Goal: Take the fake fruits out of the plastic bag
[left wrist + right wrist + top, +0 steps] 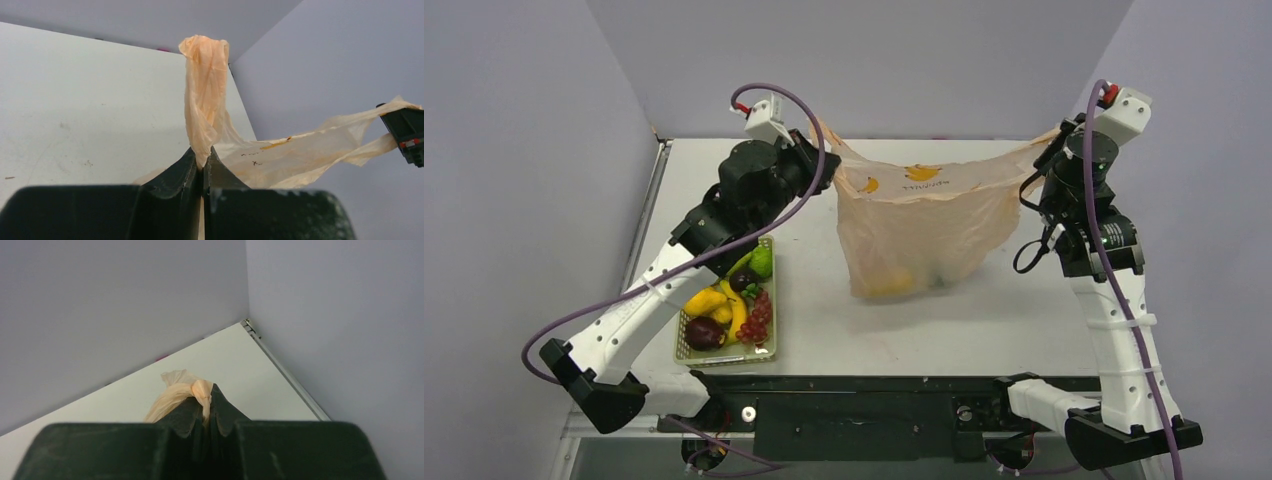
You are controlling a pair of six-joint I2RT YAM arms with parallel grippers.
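Bag (919,225) is thin, translucent peach-orange plastic, crinkled, with yellow banana prints near its top edge. It hangs in the upper middle of the top view, stretched wide between the two arms. The mouth is pulled taut like a hammock and the belly sags down to the table (874,320). Through the film, low in the bag, fruits (894,283) show as blurry blobs: one yellow, and a greenish one to its right. No more detail can be told. Left gripper (824,165) is at the bag's upper left corner. In the left wrist view its jaws are pressed together on a bunched handle strip that sticks up above the fingertips, with the rest of the bag trailing off to the right of the frame. Right gripper (1054,140) is at the bag's upper right corner. In the right wrist view its jaws are clamped on a twisted knot of the other handle, and a little plastic pokes out past the tips. Both grippers are raised above the table. Basket (769,350), a light green lattice, sits at lower left of the top view, partly under the left arm and well apart from the bag. It holds more fruits: yellow bananas, a green one, red grapes and two dark purple pieces, packed together.
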